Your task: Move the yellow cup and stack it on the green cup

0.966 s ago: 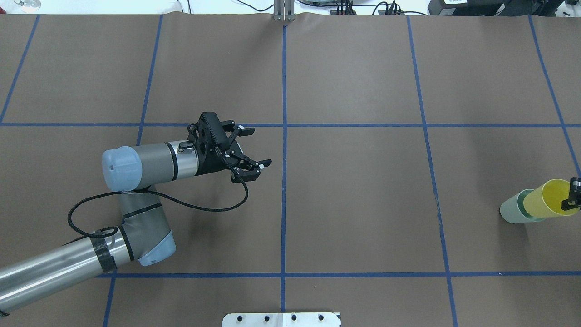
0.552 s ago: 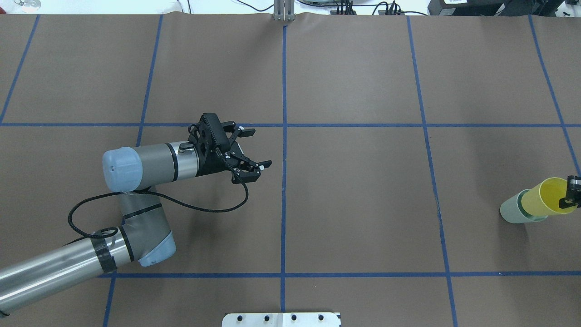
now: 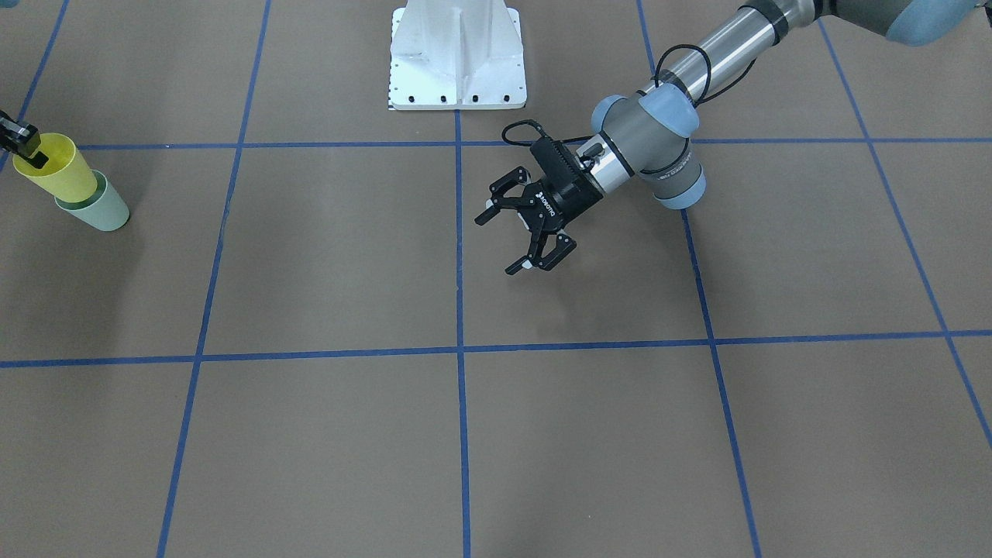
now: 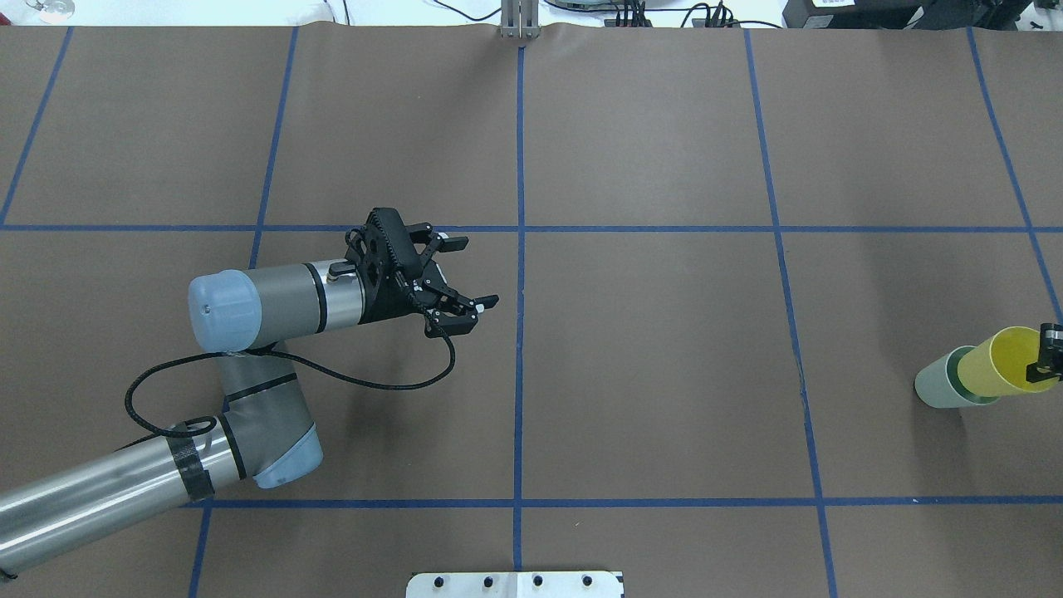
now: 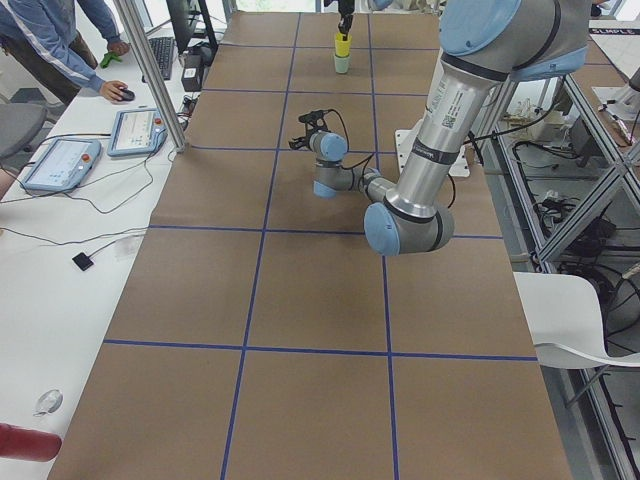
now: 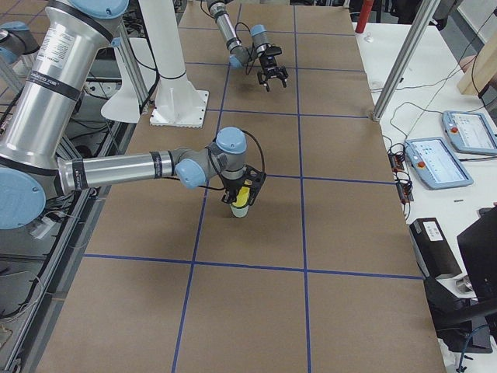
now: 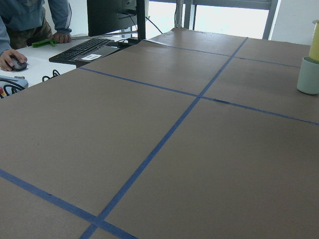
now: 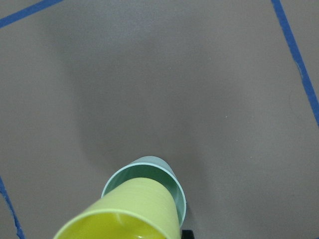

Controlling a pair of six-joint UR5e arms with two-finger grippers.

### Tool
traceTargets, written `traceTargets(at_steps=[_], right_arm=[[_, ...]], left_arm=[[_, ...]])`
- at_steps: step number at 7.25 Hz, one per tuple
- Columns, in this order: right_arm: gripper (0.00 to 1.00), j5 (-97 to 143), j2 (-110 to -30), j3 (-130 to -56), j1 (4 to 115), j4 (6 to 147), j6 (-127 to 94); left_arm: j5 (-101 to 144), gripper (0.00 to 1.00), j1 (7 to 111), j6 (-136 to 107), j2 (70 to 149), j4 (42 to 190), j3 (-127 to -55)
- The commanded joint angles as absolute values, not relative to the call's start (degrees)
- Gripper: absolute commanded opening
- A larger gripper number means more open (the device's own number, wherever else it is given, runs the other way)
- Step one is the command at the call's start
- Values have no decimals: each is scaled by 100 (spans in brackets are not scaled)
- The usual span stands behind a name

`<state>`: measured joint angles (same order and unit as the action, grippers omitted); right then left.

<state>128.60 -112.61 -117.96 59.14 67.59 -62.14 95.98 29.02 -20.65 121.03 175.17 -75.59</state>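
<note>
The ROBOTIQ-lettered left hand [image 3: 497,245] hangs open mid-frame; at upper left the right hand [image 3: 29,151] pinches the rim of the yellow cup [image 3: 60,177], whose base sits inside the green cup [image 3: 107,211].

The right gripper [image 4: 1048,357] is cut off at frame right; the yellow cup [image 4: 995,373] base is hidden inside the green cup [image 4: 934,389].

Overhead and front views opposed, yellow cup [image 4: 996,371] in both
</note>
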Motion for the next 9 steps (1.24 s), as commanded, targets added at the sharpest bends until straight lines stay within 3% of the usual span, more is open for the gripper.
traceTargets(at_steps=[1,5,6,8,9], right_arm=[[0,12885,-11233,-11769,5915,6759,-6196],[0,12885,-11144,-11637,5915,6759,-6196],[39,12885,-11136,-11637,5906,6750,-6196],[100,12867,-11092,-11637,5906,6750,-6283],[100,12867,-11057,-11637,5906,6750,-6284]], left_arm=[[9598,99,2900,-2065,12103,17517,-7585],[9606,99,2909,-2057,12094,17525,-7594],[9606,99,2909,-2057,12102,17525,-7602],[9589,99,2909,-2083,12094,17525,-7594],[9589,99,2909,-2109,12102,17517,-7559]])
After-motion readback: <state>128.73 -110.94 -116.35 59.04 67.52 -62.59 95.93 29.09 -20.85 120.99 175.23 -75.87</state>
